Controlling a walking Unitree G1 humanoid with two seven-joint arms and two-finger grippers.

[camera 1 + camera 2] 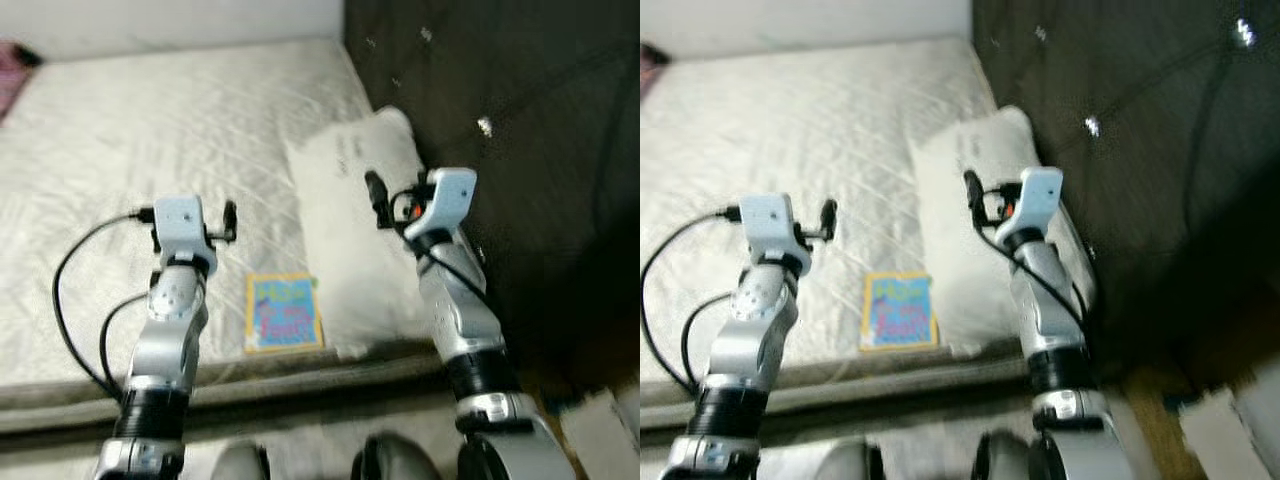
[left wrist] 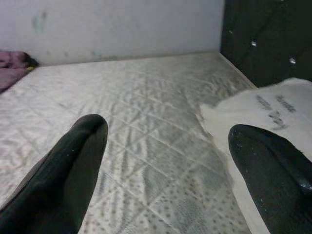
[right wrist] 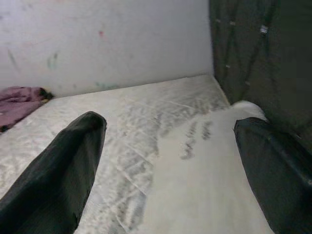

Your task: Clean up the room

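A bare quilted mattress (image 1: 150, 130) fills the scene, with a white wall (image 2: 112, 24) behind it and a dark tufted headboard (image 1: 500, 90) along the robot's right. A white pillow (image 1: 350, 190) lies on the mattress against the headboard. Dark lettering is printed on the pillow's cover, seen most plainly in the left wrist view, but it is too blurred to read. Just beside the pillow's near corner, close to the mattress's front edge, lies a small picture book (image 1: 283, 311) with a yellow border, a blue cover and large coloured title letters that cannot be made out.

The left gripper (image 2: 165, 161) hovers above the mattress, its two black fingers (image 2: 63, 170) spread wide with nothing between them; the book lies on the mattress just to its right in the head views. The right gripper (image 3: 170, 165) hangs over the pillow, also spread wide and holding nothing.

The wrist views look low across the bed and show a crumpled pink cloth (image 3: 22, 100) at the far corner of the mattress against the wall; the left eye view catches it as a pink patch at the picture's edge. The head views show both silver arms and black cables looping from the left arm (image 1: 170, 330). Pale objects on the floor at the lower right are too blurred to identify.
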